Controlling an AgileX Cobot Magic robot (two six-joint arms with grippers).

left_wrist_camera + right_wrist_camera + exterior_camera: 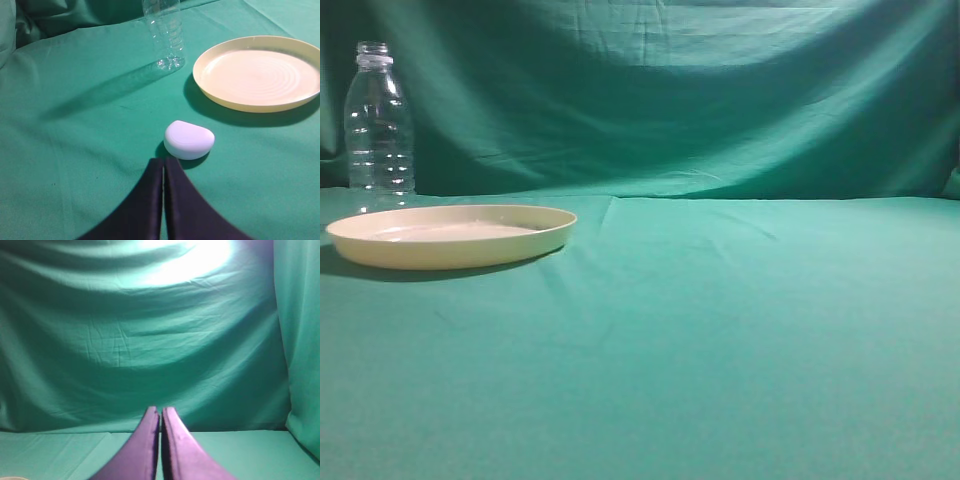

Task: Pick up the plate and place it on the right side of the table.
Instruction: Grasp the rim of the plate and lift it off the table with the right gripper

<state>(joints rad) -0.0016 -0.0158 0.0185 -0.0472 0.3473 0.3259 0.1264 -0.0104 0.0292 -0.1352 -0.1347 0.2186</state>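
Exterior view, low along the table (720,340): teal cloth fills the lower half, faint creases running toward the back. Behind it hangs a darker wrinkled backdrop (700,90), upright, its folds in shadow at the left and right edges. Neither arm shows from here.

Plate (450,236) sits on the left part of the table, flat, cream-yellow with a paler centre; seen at a low slant, so its inside is mostly visible over the near rim. Left wrist view gives it better: raised rim, faint rings in the centre, right edge cut off by the frame.

Bottle (379,122), clear and ribbed, stands upright just behind the plate's left end. Its base is hidden by the rim from the front (the left wrist camera shows it apart from the plate, standing on bare cloth, top cut off). No cap can be made out.

Small white rounded object (189,139) lies on the cloth near the plate, between it and the left gripper (163,162); what it is, I cannot tell.

Left gripper: dark fingers pressed together, holding nothing, tips just short of the white object.

Right gripper (160,411): fingers likewise closed to a slit, empty, pointed at the backdrop above the table's far edge. Bright glare washes out the cloth at top.
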